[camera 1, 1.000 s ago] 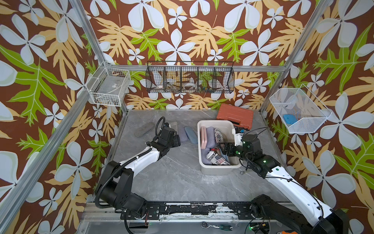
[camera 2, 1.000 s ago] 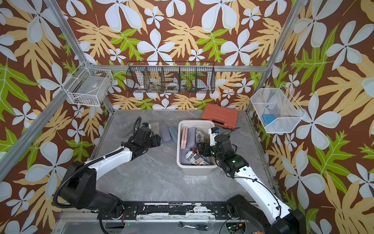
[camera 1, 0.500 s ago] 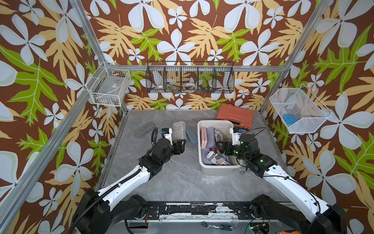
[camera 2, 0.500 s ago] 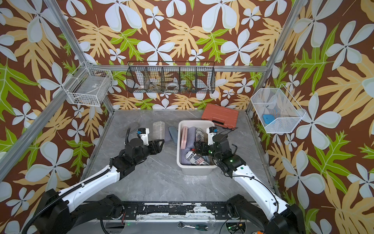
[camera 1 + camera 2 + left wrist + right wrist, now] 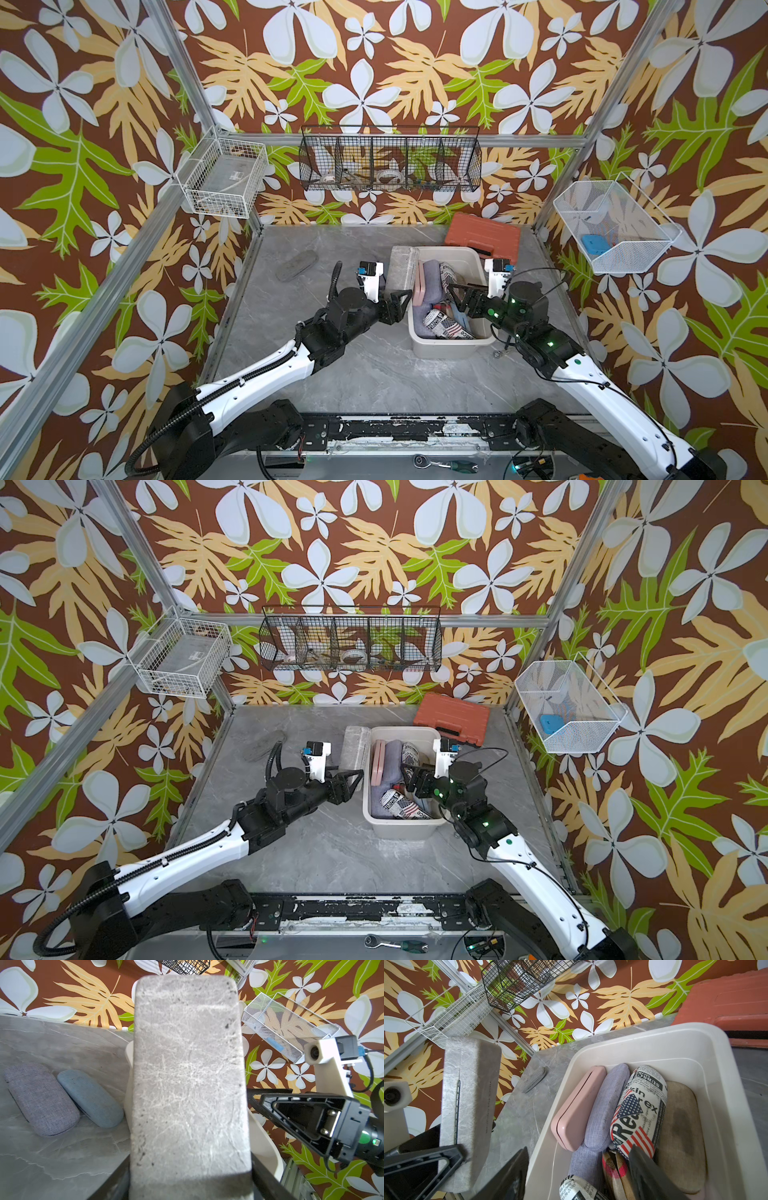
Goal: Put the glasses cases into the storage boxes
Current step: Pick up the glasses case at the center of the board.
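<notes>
My left gripper (image 5: 398,306) (image 5: 190,1185) is shut on one end of a grey marbled glasses case (image 5: 403,266) (image 5: 189,1076) (image 5: 467,1109). It holds the case in the air, close beside the left wall of the cream storage box (image 5: 453,355) (image 5: 716,1088). In the box lie pink (image 5: 577,1109), lavender (image 5: 606,1105), newspaper-print (image 5: 639,1109), tan (image 5: 679,1124) and plaid (image 5: 614,1169) cases. My right gripper (image 5: 458,299) (image 5: 579,1147) hovers open over the middle of the box, holding nothing. On the table lie a grey-lavender case (image 5: 39,1099), a light blue case (image 5: 89,1097) and a grey case (image 5: 297,266).
An orange-red tool case (image 5: 484,237) sits behind the box. A white wire basket (image 5: 224,178), a black wire basket (image 5: 390,160) and a white mesh basket (image 5: 611,224) hang on the walls. A ratchet tool (image 5: 444,463) lies by the front rail.
My left arm has carried the grey marbled case from the middle of the table rightward to the box's left wall. The right gripper has shifted only slightly over the box.
</notes>
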`<state>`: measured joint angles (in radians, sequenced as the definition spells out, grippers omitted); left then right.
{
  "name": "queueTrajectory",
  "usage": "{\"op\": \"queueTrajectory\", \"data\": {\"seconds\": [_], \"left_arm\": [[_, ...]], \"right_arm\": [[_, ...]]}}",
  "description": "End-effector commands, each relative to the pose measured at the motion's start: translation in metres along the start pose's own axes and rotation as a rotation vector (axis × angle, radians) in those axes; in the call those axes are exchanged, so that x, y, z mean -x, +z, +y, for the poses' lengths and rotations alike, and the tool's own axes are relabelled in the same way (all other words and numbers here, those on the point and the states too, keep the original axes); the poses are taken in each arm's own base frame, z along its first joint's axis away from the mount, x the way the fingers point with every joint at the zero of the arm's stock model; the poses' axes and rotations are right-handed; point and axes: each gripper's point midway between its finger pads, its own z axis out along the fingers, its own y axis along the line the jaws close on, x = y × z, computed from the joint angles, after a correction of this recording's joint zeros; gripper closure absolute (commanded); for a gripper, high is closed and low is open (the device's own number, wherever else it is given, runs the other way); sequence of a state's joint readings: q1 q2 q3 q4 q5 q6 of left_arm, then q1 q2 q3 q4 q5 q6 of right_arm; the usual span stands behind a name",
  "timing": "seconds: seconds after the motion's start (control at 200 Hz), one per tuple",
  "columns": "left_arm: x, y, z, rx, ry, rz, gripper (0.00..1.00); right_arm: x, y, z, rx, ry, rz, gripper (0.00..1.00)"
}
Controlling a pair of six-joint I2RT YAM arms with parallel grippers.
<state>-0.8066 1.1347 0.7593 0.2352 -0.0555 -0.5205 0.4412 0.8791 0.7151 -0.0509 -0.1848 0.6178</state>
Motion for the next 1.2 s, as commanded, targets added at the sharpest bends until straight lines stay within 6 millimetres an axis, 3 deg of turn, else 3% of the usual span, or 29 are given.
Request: {"op": "queueTrajectory", "data": {"seconds": [0.0,0.385,0.516,0.601,0.926,1.191], "left_arm": [[0.015,0.003,-0.014,-0.046,0.011,-0.055,0.36],[-0.003,0.023,-0.038,-0.07,0.026,-0.011,0.37],[-0.007,0.028,-0.043,-0.078,0.03,0.004,0.38],[-0.009,0.029,-0.047,-0.086,0.029,0.01,0.38],[-0.013,0.035,-0.052,-0.092,0.037,0.024,0.38],[-0.011,0.034,-0.053,-0.097,0.037,0.019,0.38]], "right_arm": [[0.01,-0.002,0.008,0.029,0.009,-0.038,0.25],[0.039,-0.003,0.04,0.15,0.04,-0.084,0.23],[0.043,0.003,0.05,0.198,0.058,-0.082,0.29],[0.043,0.007,0.055,0.225,0.068,-0.068,0.34],[0.025,0.029,0.068,0.243,0.085,-0.003,0.33],[0.02,0.038,0.067,0.243,0.123,0.009,0.51]]}}
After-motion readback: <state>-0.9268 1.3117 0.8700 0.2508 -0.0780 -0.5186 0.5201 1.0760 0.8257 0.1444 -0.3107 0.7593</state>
